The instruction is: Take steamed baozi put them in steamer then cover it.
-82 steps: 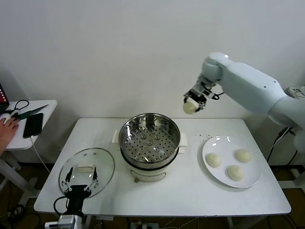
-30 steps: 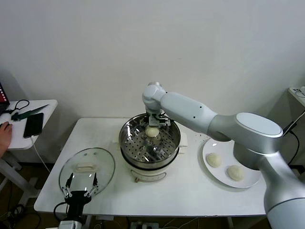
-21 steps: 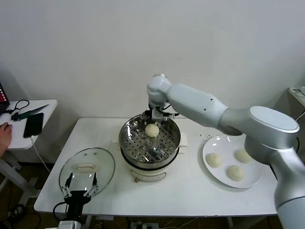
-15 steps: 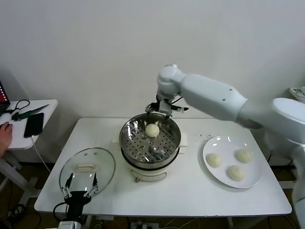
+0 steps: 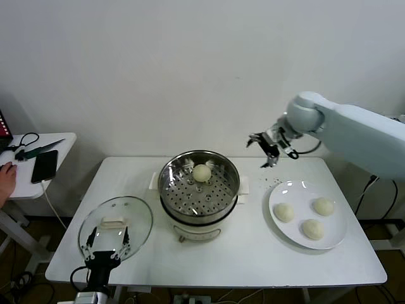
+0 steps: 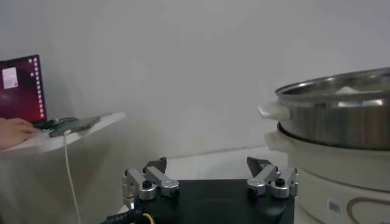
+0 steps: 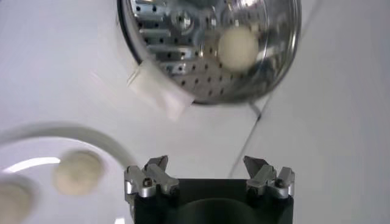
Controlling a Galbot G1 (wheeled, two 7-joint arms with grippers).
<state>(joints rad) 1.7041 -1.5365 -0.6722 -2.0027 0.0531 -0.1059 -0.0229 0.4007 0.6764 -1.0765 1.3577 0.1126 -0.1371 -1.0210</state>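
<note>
Head view, inspection: my right gripper hangs in the air right of centre, jaws apart and empty, between the steamer and the white plate. One steamed baozi sits in the perforated basket near its far rim; three baozi lie on the plate at lower right. The next bun lies below and to the right of my right jaws, so I judge the coming move a descent toward the plate. The buns are round, with no long axis to align to. My right arm is plainly nearer them.

My left gripper rests at lower left, jaws apart, over the near edge of the glass cover lying flat on the worktop.

Right wrist view adds the steamer's white side handle and one plate bun close beside my jaws. Left wrist view shows the steamer's outer wall and, at far left, a laptop.
</note>
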